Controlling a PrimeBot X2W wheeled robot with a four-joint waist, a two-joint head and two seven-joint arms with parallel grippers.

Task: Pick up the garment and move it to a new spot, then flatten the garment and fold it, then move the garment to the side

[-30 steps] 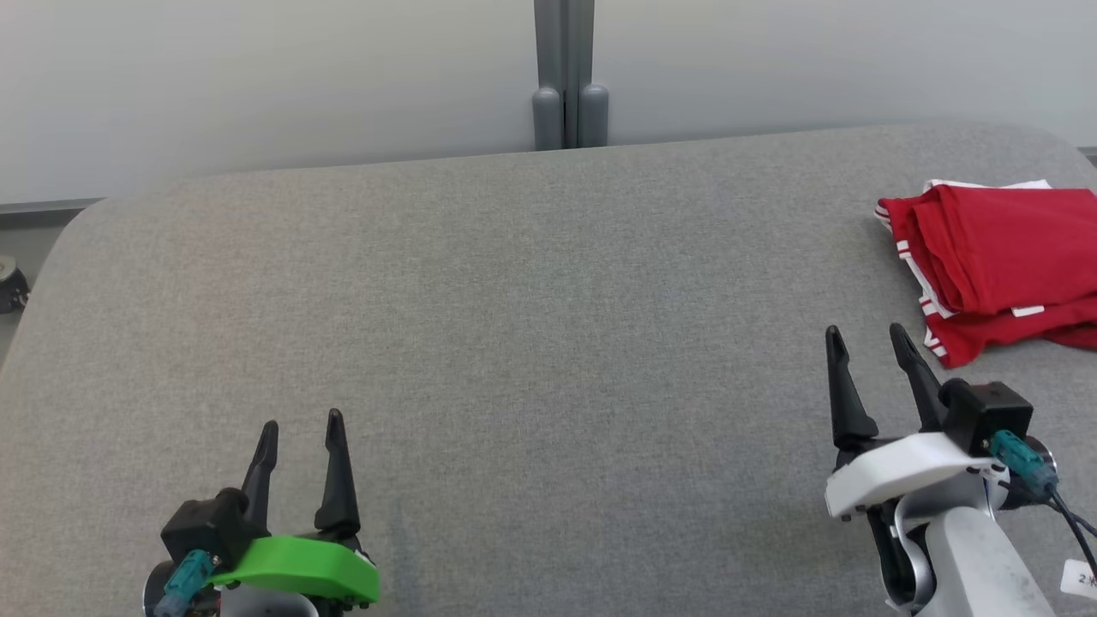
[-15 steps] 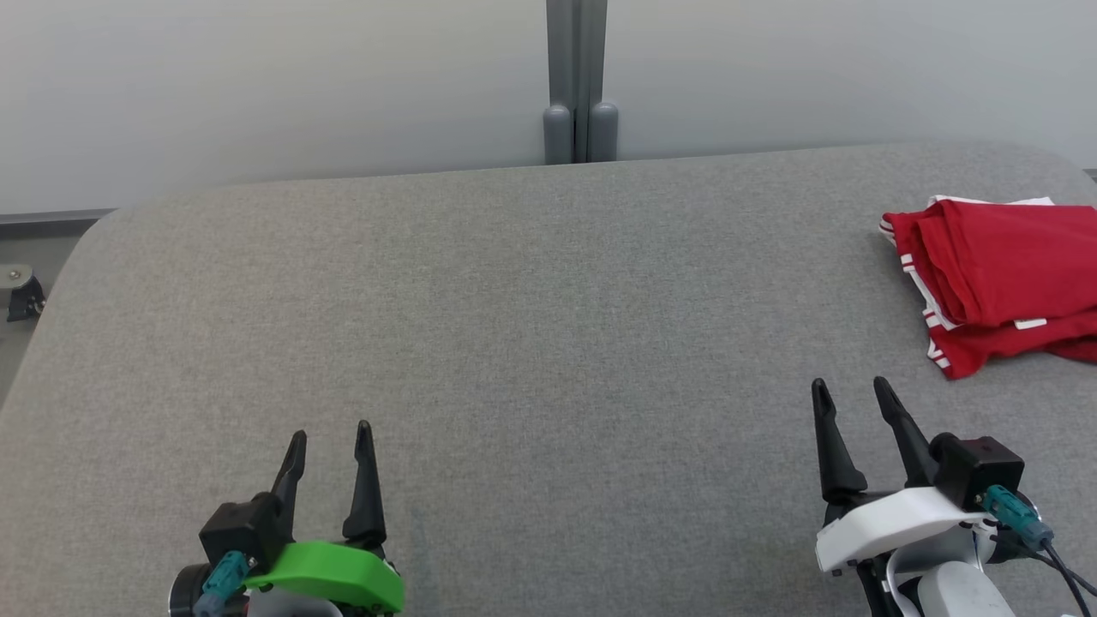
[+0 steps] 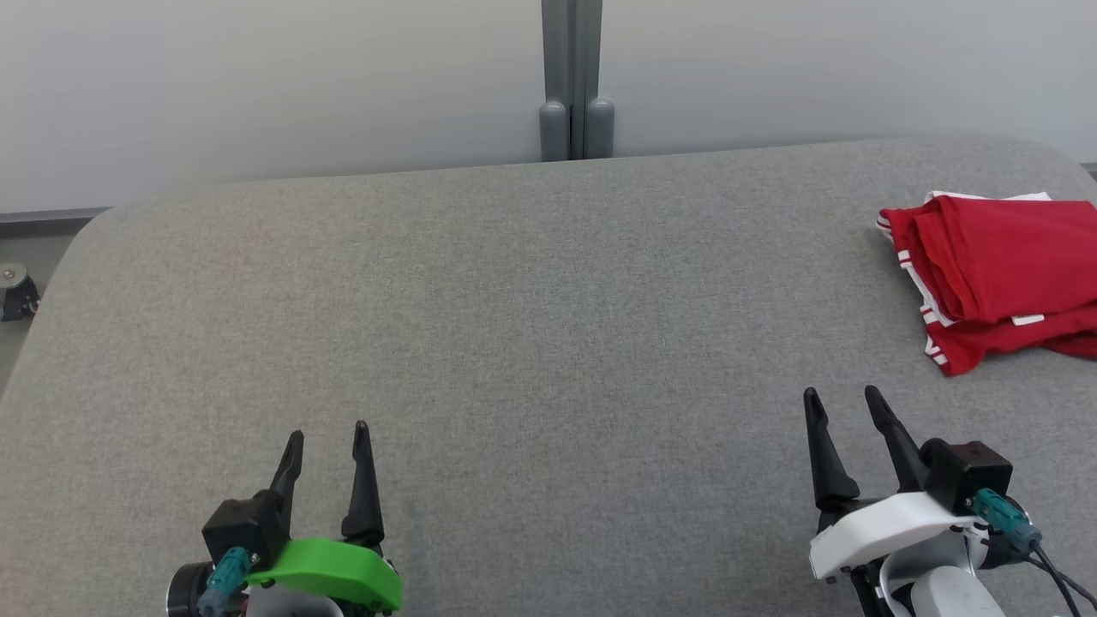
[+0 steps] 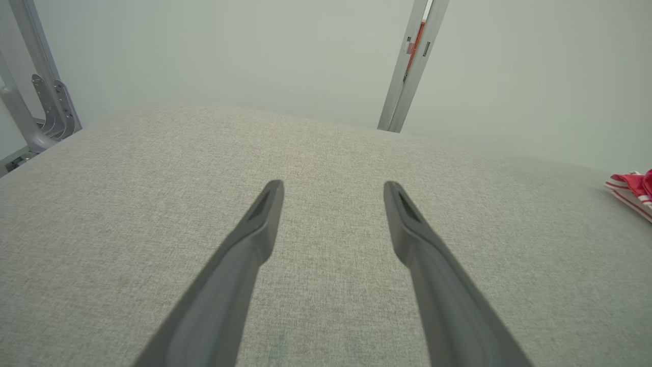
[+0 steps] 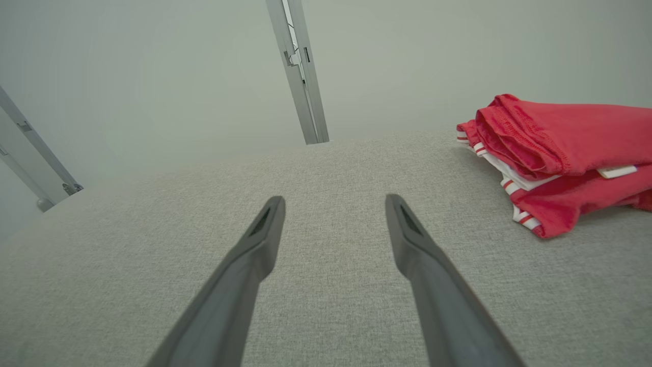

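The garment point(image 3: 1003, 270) is red with white striped trim and lies folded in a stack at the right edge of the grey table point(image 3: 531, 308). It also appears at the upper right of the right wrist view, garment point(image 5: 565, 153), and as a sliver at the right edge of the left wrist view, garment point(image 4: 631, 191). My right gripper point(image 3: 840, 401) hovers open near the front right, short of the garment and touching nothing. My left gripper point(image 3: 326, 433) stands open at the front left, empty. Open fingers show in both wrist views, left gripper point(image 4: 333, 186) and right gripper point(image 5: 334, 201).
A grey post point(image 3: 572, 81) rises against the pale wall behind the table's far edge. A small caster point(image 3: 15, 291) sits on the floor off the table's left side. The table corners are rounded.
The head camera shifted, so the whole scene sits lower than a second ago. My right gripper has drawn back toward the front edge, away from the garment. The garment has not moved.
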